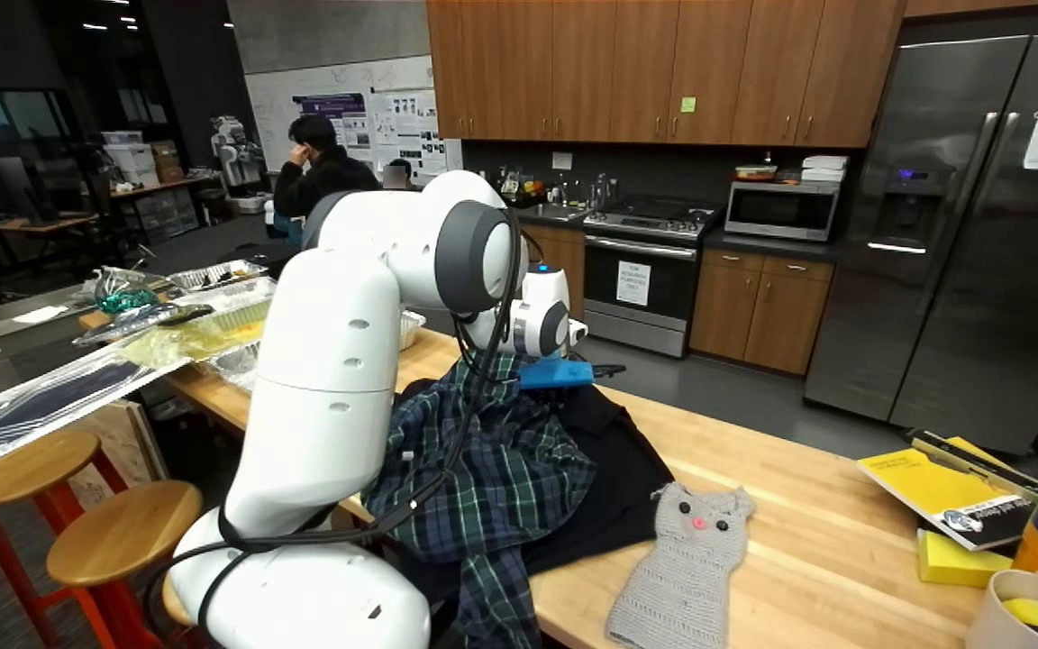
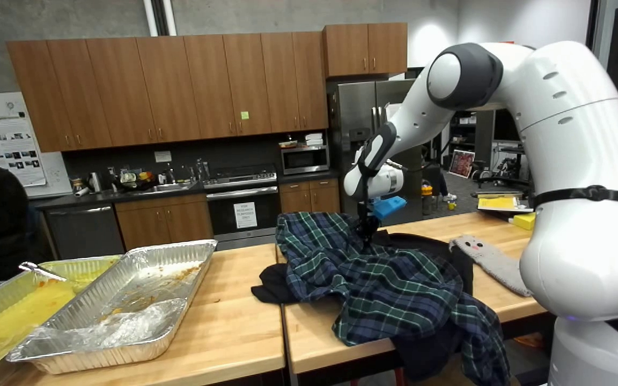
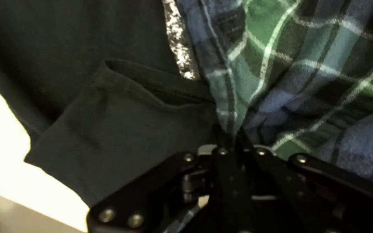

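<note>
Green-and-navy plaid cloth shirt [image 2: 395,284] lies rumpled across light wooden butcher-block table [image 2: 244,284], on top of black fabric garment [image 3: 125,129]; one plaid end hangs past the table edge, probably just too long for the spot. Black robot gripper [image 3: 233,139] points down, fingers nearly together, pinching a thin plaid fold at the tips; cloth gathers to a point there, likely because a narrow fold suits slim fingertips. Grey knitted cat-faced piece [image 1: 686,568] lies flat beside the black garment, apparently clear of the grip
</note>
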{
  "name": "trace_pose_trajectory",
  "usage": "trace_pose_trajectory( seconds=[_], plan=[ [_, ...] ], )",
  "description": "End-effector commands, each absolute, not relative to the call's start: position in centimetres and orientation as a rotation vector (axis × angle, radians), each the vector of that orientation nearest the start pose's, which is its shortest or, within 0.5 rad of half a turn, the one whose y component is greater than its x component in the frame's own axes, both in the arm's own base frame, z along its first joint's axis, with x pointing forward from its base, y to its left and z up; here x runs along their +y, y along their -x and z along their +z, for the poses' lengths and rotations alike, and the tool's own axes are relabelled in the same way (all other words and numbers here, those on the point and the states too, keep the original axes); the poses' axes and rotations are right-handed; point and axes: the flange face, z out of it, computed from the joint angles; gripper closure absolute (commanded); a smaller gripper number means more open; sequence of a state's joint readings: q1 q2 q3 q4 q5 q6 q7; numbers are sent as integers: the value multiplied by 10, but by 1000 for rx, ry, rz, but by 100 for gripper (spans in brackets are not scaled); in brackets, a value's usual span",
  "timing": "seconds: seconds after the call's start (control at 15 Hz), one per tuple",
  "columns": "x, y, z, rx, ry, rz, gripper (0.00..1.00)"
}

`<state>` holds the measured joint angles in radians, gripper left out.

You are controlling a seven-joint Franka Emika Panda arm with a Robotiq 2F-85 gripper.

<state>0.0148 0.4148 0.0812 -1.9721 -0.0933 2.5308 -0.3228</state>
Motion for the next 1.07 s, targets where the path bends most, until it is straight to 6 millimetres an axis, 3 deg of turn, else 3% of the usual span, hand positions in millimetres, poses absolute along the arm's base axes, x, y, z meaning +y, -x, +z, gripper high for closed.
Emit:
trace_pose_trajectory(
  seconds=[0.0,0.47,1.0],
  plan=[
    [18,-593,311,-671,3140,-321,98],
    [-79,-537,356,-426,3240,-453,98],
    [-170,-478,372,-96,3266,-469,98]
  ],
)
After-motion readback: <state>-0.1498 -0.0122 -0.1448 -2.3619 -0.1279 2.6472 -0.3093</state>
